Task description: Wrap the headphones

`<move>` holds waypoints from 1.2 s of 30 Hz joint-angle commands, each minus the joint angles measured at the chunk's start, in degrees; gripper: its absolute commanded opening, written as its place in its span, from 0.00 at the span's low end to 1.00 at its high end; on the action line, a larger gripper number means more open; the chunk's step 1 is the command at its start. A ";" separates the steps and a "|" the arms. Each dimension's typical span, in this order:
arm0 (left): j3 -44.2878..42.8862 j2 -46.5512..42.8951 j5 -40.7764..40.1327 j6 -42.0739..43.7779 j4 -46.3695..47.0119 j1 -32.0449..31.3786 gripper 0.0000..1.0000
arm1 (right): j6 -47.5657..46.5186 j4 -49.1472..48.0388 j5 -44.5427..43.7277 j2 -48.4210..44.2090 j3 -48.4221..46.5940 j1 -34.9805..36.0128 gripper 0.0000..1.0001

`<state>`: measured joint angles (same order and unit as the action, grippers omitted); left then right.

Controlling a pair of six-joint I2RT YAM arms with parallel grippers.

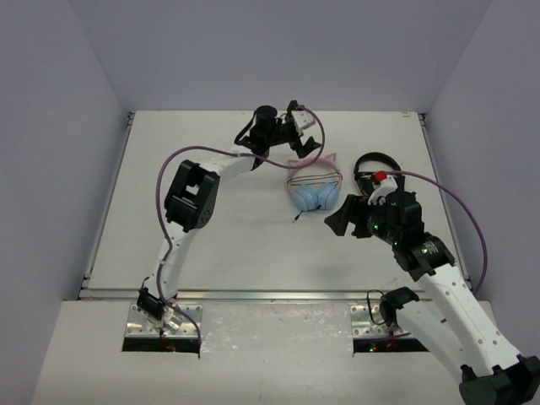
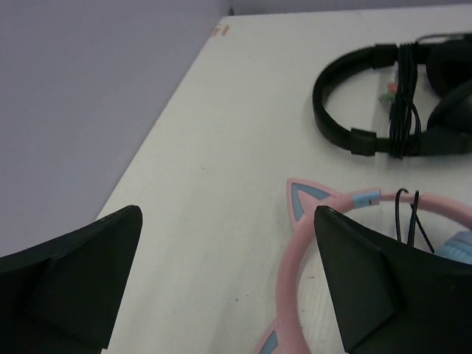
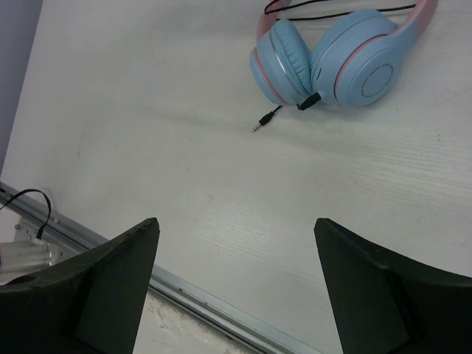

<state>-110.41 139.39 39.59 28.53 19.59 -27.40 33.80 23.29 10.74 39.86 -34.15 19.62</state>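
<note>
Pink cat-ear headphones (image 1: 316, 192) lie on the table (image 1: 236, 245), with both grippers empty.
They sit right of centre with the blue cups together. The thin black cable (image 2: 399, 214) crosses the headband and its plug (image 3: 257, 127) lies loose. The left gripper (image 2: 227, 214) hovers beside the band and the right gripper (image 3: 236, 223) is near the cups, both spread wide. The all-black headphones (image 2: 354, 110) lie just beyond.

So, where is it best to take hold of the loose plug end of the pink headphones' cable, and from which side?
Probably the short free cable just behind the plug, taken from above, fingers closing across it. It lies flat on bare table, and the blue ear cups sit right behind it, so the open near side gives more room.
</note>
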 commanded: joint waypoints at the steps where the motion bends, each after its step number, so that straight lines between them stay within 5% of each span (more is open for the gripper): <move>1: 4.22 -13.22 -16.34 -17.04 8.35 -0.20 1.00 | -4.26 1.75 -5.01 -0.48 -5.22 0.07 0.87; 4: 9.94 -24.84 -44.10 -36.57 -0.04 -0.29 1.00 | -7.25 7.98 -13.79 0.75 -9.96 0.07 0.99; 5: 10.73 -28.00 -54.34 -40.36 -11.05 -0.20 1.00 | -7.95 12.00 -16.60 1.10 -12.67 0.07 0.99; 7: 16.24 -38.16 -61.10 -47.24 -25.91 -0.20 1.00 | -8.75 16.67 -23.79 0.84 -15.14 0.07 0.99; 12: 41.61 -68.81 -76.13 -61.20 -40.93 -0.55 1.00 | -11.65 22.93 -31.13 -1.70 -22.44 0.07 0.99; 15: 51.14 -85.17 -78.00 -61.76 -48.83 -0.99 1.00 | -13.76 25.22 -31.66 -3.63 -23.94 0.16 0.99; 22: 53.10 -102.82 -84.49 -54.82 -64.40 -1.08 1.00 | -16.66 25.93 -30.52 -8.21 -20.00 0.07 0.99; 29: 65.05 -118.54 -81.26 -49.72 -56.08 -1.08 1.00 | -16.40 25.66 -29.20 -11.20 -17.27 0.16 0.99; 36: 64.62 -119.80 -84.07 -48.92 -55.54 -1.08 1.00 | -16.22 26.46 -31.04 -12.26 -17.27 0.07 0.99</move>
<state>-44.73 18.52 -43.99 -22.24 -38.30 -28.05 18.15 50.98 -18.83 28.42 -51.31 19.62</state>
